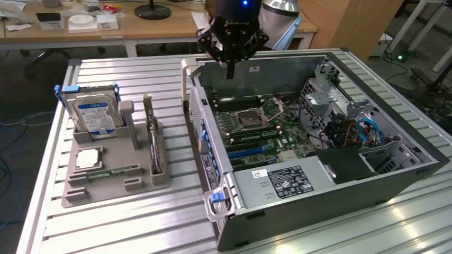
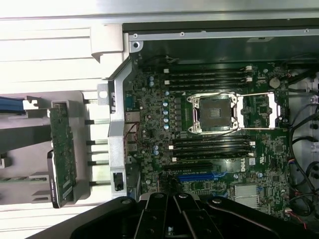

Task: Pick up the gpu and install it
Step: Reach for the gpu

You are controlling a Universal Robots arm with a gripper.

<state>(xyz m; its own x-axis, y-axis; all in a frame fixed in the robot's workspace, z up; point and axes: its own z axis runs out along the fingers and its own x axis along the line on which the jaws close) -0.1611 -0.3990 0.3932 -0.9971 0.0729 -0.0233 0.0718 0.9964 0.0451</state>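
ribbed aluminium table [image 1: 127, 74], slats running across. on it, an open grey steel computer case [image 1: 339, 182], boxy, lying on its side. inside, a green motherboard [image 1: 261, 127] with a square metal-framed cpu socket [image 2: 215, 113]. on the exterior view's left, a matt grey moulded holder [image 1: 113, 174] carries a silver hard drive [image 1: 95, 114] with a blue label, upright.

gpu [image 1: 152, 138]: thin flat rectangular card, dark board. it stands on its long edge in a holder slot, long axis running far-to-near in the exterior view, alongside the case wall.

gripper [image 1: 229, 71]: black, fingers clenched to a point, grasping nothing. it hangs over the far end of the case. the gpu sits well apart, lower and to the exterior view's left, with the case wall between.
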